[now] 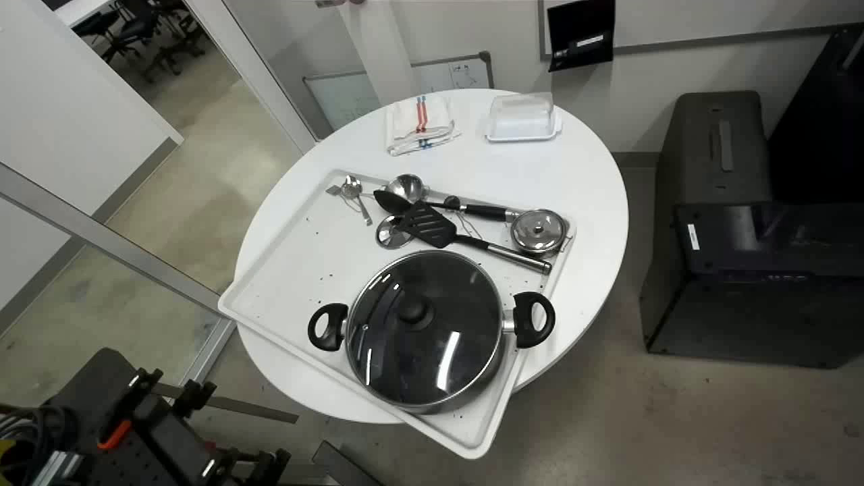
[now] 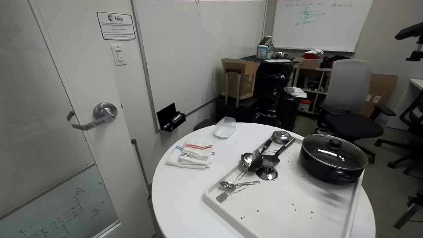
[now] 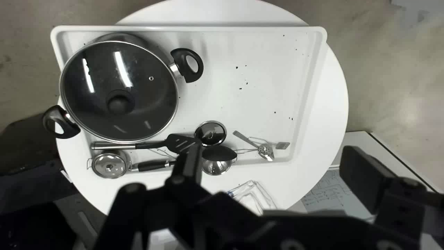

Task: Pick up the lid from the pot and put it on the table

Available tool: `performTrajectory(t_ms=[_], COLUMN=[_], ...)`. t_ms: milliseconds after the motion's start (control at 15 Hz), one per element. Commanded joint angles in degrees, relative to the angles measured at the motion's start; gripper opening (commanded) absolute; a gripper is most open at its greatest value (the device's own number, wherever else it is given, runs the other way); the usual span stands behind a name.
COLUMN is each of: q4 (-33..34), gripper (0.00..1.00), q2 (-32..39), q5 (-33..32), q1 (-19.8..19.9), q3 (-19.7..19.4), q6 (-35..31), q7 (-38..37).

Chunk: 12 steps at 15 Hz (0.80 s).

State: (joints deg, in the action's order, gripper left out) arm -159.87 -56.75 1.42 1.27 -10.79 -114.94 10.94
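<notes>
In an exterior view, the glass lid (image 2: 333, 155) covers the pot (image 2: 318, 172), which stands in a tray (image 2: 274, 205) on the desk (image 2: 185, 198). In an exterior view, a spatula (image 1: 432, 229) lies near the pot. In the wrist view, the tool (image 3: 272, 158) is spread wide.

Three views from above — all share the table (image 1: 486, 169).

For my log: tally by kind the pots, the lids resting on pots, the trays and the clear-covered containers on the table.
Pots: 2 (black pot, small metal pot)
Lids on pots: 2 (large glass lid, small lid)
White tray: 1
Clear-covered container: 1
Total: 6
</notes>
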Motion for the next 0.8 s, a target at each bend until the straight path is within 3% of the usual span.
performTrajectory(t_ms=[0, 733], q4=[-0.35, -1.11], gripper=[1.00, 1.00], q2=[0.24, 0.64], q5=[0.40, 0.41], q1=[0.45, 0.46], q3=[0.38, 0.41], q6=[0.45, 0.46], q7=[0.34, 0.35])
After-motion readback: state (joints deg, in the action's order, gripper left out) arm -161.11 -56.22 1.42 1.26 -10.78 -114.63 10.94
